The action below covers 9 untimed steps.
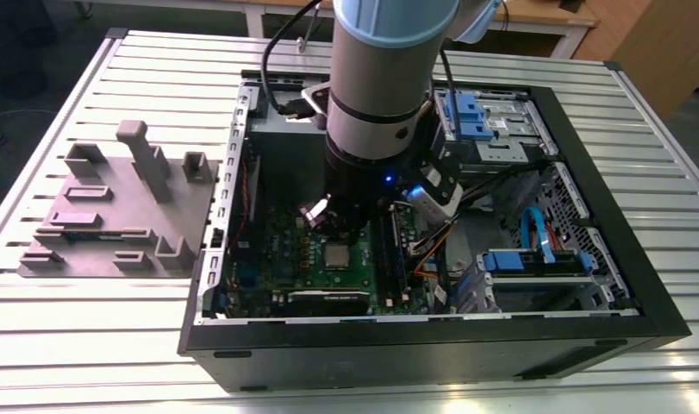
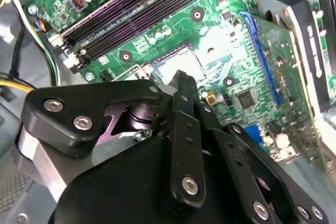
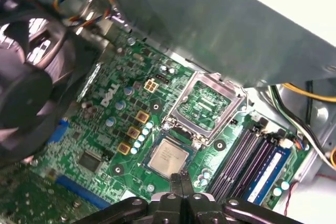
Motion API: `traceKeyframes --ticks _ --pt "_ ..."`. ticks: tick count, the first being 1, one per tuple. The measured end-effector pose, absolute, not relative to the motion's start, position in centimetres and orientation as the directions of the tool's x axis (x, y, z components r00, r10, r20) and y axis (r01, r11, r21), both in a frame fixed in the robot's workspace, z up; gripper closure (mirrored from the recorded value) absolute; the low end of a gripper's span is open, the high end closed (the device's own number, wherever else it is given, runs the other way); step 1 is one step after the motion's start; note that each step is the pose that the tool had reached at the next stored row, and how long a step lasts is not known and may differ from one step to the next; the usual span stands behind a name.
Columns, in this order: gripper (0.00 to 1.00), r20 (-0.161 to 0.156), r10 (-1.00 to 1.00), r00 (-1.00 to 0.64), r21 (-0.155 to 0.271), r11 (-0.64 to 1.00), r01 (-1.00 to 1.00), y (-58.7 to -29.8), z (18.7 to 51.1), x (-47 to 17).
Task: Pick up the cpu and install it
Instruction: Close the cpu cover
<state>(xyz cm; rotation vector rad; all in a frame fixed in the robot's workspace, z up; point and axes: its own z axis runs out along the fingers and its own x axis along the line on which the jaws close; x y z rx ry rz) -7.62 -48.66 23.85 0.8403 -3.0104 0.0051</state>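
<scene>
One small square silver-topped cpu (image 3: pixel 168 156) lies seated in the green motherboard (image 3: pixel 100 145), socket frame (image 3: pixel 206 107) hinged open; jaws pressed together, empty, just above.

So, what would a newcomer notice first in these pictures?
First, the grey arm reaching down into the open computer case on the slatted table. Next, the green motherboard, where the silver cpu lies in its socket beside the raised socket frame. The shut gripper hangs over the cpu's edge.

The arm (image 1: pixel 378 95) hides the motherboard's (image 1: pixel 326 250) upper part.
</scene>
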Motion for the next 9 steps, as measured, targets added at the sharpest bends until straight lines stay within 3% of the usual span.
traceKeyframes --ticks 9 --pt "0.9 0.016 -0.605 -0.796 0.001 0.796 -0.605 -48.66 23.76 -7.59"
